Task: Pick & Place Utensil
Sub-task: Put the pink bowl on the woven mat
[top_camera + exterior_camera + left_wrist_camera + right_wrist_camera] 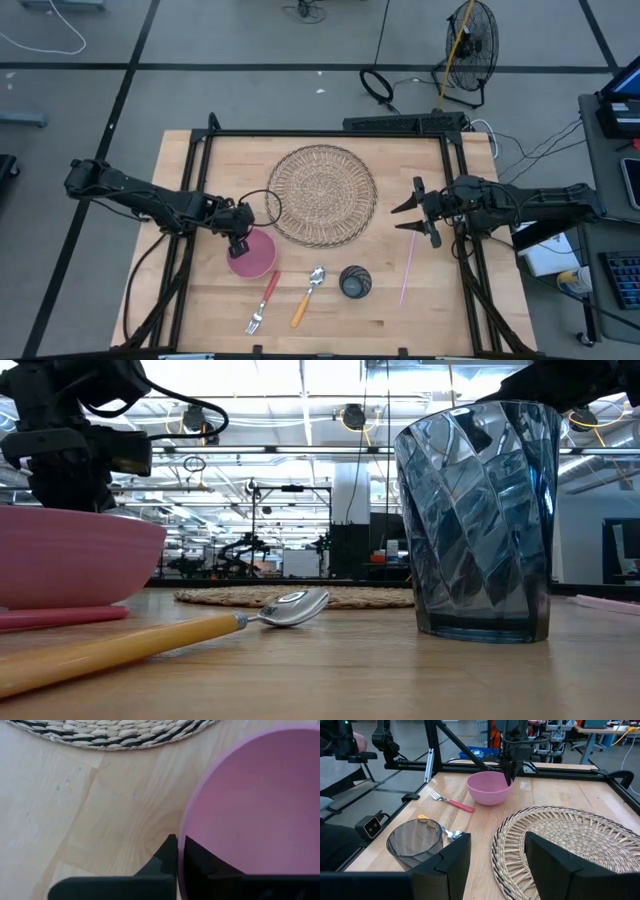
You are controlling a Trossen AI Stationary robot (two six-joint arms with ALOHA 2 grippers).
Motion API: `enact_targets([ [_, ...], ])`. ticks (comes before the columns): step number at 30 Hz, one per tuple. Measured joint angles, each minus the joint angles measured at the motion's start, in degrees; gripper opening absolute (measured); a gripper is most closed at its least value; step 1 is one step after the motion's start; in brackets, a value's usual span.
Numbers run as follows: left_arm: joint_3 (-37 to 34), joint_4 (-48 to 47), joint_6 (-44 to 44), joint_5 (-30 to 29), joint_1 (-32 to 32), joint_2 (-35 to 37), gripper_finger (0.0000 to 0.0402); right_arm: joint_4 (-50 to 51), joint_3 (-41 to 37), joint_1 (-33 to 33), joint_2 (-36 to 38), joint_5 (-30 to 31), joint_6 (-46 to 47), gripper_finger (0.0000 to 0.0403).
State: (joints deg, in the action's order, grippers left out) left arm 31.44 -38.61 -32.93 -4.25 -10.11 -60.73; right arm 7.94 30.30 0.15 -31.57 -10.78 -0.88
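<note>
A pink bowl [254, 256] stands on the table, in front of the woven round placemat [322, 193]. My left gripper [238, 243] is shut on the bowl's far-left rim. Near the front edge lie a red-handled fork [262, 303] and an orange-handled spoon [308, 295]. A dark glass cup [355, 282] stands upright beside them. My right gripper [402, 218] hangs open, holding nothing, by the placemat's right edge. In the right wrist view its fingers [445, 865] frame the placemat [570, 840]. My left gripper [181, 847] pinches the pink bowl's rim [182, 827] on the far-left side. One finger [167, 857] is outside the wall and the other finger [207, 865] is inside the hollow. The fingers come from above, pointing down [510, 776]. The bowl [70, 555] sits upright with its base on the table.
A thin pink stick [408, 268] lies on the table right of the cup. A black metal frame [330, 132] runs along the table's far and side edges. Bare wood shows at the near right corner [440, 320].
</note>
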Motion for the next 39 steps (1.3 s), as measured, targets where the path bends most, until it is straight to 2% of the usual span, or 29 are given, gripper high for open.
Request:
enact_targets([
  [11, 0.00, -0.22, 0.03, -0.06, 0.00, -0.02, 0.0063, 0.00, 0.00, -0.01, 0.00, 0.02, 0.00, 0.0176],
  [32, 0.01, 0.15, 1.32, -0.06, 0.02, 0.00, 0.0008, 0.00, 0.00, -0.01, 0.00, 0.02, 0.00, 0.0176],
  [39, 0.00, -0.24, 1.15, -0.10, 0.02, -0.02, 0.0025, 0.01, 0.00, -0.01, 0.00, 0.02, 0.02, 0.0176],
])
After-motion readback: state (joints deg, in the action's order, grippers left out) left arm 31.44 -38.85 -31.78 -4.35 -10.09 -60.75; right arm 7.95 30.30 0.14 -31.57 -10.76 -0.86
